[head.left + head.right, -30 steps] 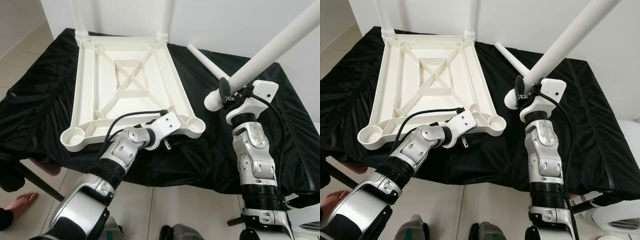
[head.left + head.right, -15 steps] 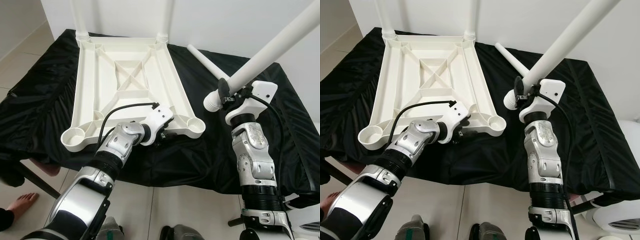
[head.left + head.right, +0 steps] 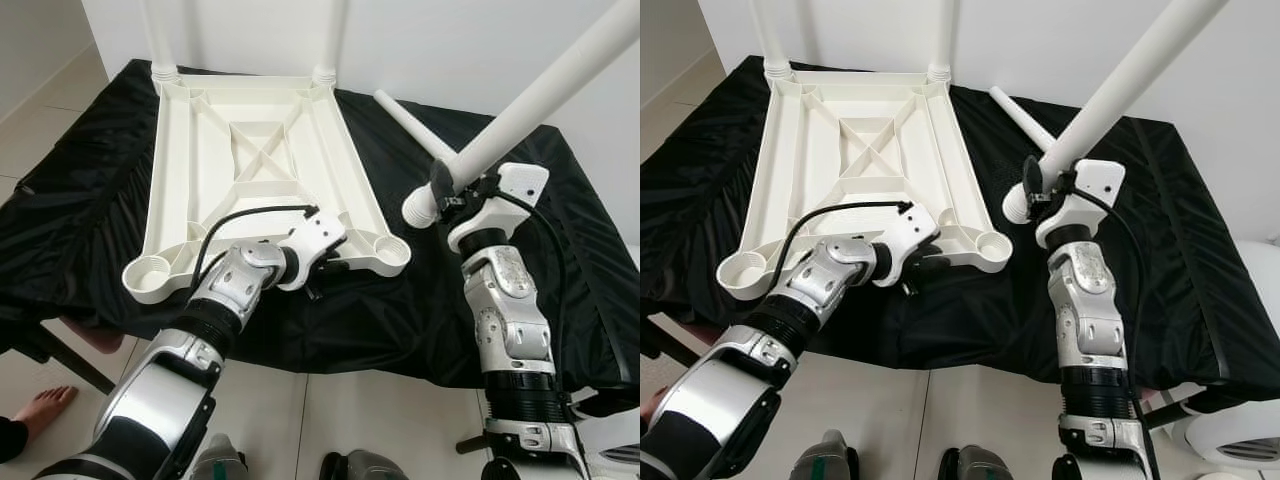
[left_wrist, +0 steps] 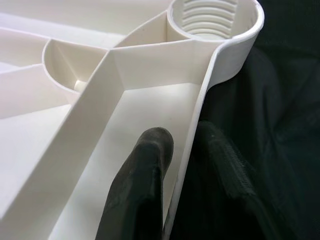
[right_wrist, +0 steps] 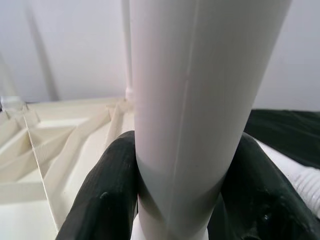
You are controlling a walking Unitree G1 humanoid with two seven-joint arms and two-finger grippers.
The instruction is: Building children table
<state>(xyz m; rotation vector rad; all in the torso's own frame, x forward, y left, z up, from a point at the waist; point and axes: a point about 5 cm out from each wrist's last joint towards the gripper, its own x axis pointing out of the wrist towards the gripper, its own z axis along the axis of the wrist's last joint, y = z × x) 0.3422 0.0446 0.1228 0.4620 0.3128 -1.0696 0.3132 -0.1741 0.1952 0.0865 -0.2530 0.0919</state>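
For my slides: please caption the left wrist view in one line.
Left gripper fingers straddling the rim of the upturned white tabletop, just below an empty threaded leg socket.

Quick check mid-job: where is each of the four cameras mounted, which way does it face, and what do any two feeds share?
Left eye view: head camera, looking down at the upturned white tabletop on black cloth; both silver arms show.
Right eye view: its stereo twin, same scene.
Left wrist view: along the left end effector, fingers straddling the tabletop's edge wall near an empty threaded socket.
Right wrist view: along the right end effector, shut on the white table leg.
Shared: both wrist views show the tabletop.
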